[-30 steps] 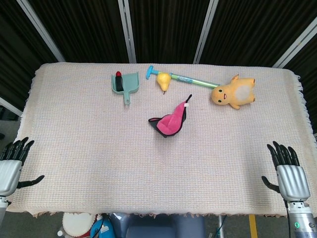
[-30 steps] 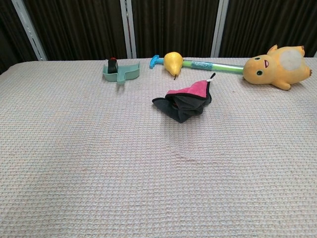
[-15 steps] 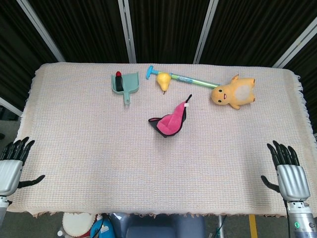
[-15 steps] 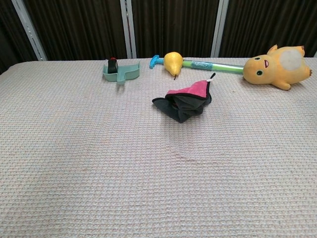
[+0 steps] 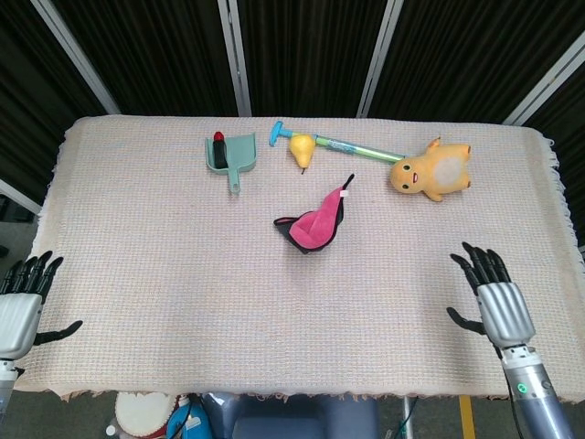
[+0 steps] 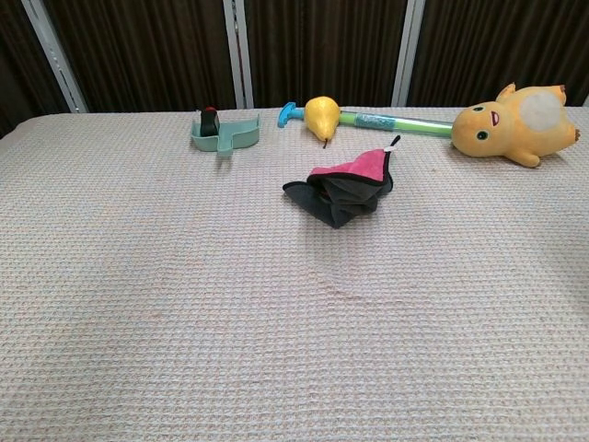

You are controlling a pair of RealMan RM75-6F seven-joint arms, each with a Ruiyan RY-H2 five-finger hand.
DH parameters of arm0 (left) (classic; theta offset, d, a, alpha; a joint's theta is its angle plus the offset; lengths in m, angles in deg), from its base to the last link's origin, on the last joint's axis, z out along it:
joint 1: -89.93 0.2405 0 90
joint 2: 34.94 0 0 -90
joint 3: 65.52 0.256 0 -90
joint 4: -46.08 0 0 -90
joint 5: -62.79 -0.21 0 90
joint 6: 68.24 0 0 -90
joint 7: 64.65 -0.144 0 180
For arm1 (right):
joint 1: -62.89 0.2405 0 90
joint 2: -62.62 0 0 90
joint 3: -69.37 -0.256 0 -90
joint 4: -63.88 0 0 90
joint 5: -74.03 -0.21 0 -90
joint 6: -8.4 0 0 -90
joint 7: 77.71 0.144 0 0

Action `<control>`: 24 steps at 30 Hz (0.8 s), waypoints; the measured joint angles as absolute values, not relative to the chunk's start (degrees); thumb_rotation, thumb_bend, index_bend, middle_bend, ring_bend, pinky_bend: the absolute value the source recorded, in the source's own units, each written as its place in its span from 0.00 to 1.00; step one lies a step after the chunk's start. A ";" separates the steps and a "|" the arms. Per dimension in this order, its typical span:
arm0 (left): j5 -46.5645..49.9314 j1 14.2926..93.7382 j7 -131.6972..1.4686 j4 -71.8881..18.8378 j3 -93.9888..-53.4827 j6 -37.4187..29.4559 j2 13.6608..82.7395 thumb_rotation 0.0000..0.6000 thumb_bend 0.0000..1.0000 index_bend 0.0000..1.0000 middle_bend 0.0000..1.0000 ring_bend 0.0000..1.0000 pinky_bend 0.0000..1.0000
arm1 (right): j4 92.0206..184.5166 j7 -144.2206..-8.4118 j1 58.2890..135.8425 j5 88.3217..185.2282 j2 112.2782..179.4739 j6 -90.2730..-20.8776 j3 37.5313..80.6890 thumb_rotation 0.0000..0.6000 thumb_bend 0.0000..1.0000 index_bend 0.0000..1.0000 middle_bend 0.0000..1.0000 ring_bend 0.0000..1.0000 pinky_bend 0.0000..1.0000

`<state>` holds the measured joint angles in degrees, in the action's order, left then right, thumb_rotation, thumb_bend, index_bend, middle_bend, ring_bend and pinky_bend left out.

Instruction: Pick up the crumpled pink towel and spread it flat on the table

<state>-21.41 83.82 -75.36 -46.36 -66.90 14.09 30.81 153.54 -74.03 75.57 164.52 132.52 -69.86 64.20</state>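
Far to the left, at the near edge of the table (image 5: 137, 274), we see our left hand (image 5: 20, 306). Its fingers are spread apart and it holds nothing. It is well apart from everything we need.

Going right along the far side, there is a small green dustpan (image 5: 230, 155) with a little red and black thing (image 5: 218, 138) in it; we cannot tell what that is. Next comes a yellow pear (image 5: 303, 146), lying against a toy pump (image 5: 338, 144) with a blue handle and a green tube.

Near the middle of the table sits the crumpled pink towel (image 5: 313, 223). It is bunched in a small heap, pink on one side and dark on the other. One corner (image 5: 345, 187) with a white tag pokes up toward the far side. We think it is light, soft and floppy, so it will sag and fold when we lift it. That raised corner looks like a good place to pinch. A second hand on another corner would help pull it flat.

Further right lies a yellow plush toy (image 5: 430, 171), near the end of the pump.

Last, at the near right, our right hand (image 5: 494, 297) hangs over the table with fingers spread wide, holding nothing. It is nearer the towel than the left hand, but not touching it.
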 measured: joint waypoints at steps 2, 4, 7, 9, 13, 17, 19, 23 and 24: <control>-21.28 83.78 -76.01 -46.32 -67.02 14.15 31.06 1.00 0.00 0.00 0.00 0.00 0.00 | 153.79 -74.02 77.88 164.81 133.88 -68.02 63.15 1.00 0.26 0.35 0.10 0.01 0.06; -21.05 83.75 -76.67 -46.19 -67.16 14.22 31.42 1.00 0.00 0.00 0.00 0.00 0.00 | 154.18 -74.54 79.89 164.68 135.47 -66.32 62.09 1.00 0.26 0.38 0.12 0.01 0.06; -20.56 83.72 -77.12 -45.76 -67.33 14.18 31.82 1.00 0.00 0.00 0.00 0.00 0.00 | 154.68 -76.02 82.96 163.62 138.62 -63.58 60.42 1.00 0.26 0.39 0.12 0.01 0.06; -20.11 83.67 -77.27 -45.41 -67.52 14.06 32.03 1.00 0.00 0.00 0.00 0.00 0.00 | 154.77 -77.39 85.02 162.15 141.06 -61.31 59.40 1.00 0.26 0.39 0.12 0.01 0.06; -19.05 83.53 -77.36 -44.67 -68.00 13.74 32.37 1.00 0.00 0.00 0.00 0.00 0.00 | 154.46 -81.06 88.71 159.14 146.13 -57.80 57.71 1.00 0.26 0.39 0.12 0.01 0.06; -18.41 83.50 -77.35 -44.18 -68.28 13.60 32.50 1.00 0.00 0.00 0.00 0.00 0.00 | 153.24 -85.39 91.70 156.08 151.49 -55.20 56.23 1.00 0.26 0.39 0.12 0.01 0.06; -18.28 83.54 -77.33 -43.97 -68.28 13.57 32.52 1.00 0.00 0.00 0.00 0.00 0.00 | 152.59 -87.01 92.94 154.72 153.60 -54.52 55.47 1.00 0.26 0.39 0.12 0.01 0.06; -18.09 83.61 -77.17 -43.51 -68.23 13.50 32.56 1.00 0.00 0.00 0.00 0.00 0.00 | 151.34 -89.47 95.62 151.10 157.64 -53.44 53.24 1.00 0.26 0.39 0.12 0.01 0.06; -18.00 83.63 -77.07 -43.42 -68.26 13.50 32.57 1.00 0.00 0.00 0.00 0.00 0.00 | 151.13 -89.79 96.17 150.31 158.35 -53.22 52.72 1.00 0.26 0.39 0.13 0.01 0.06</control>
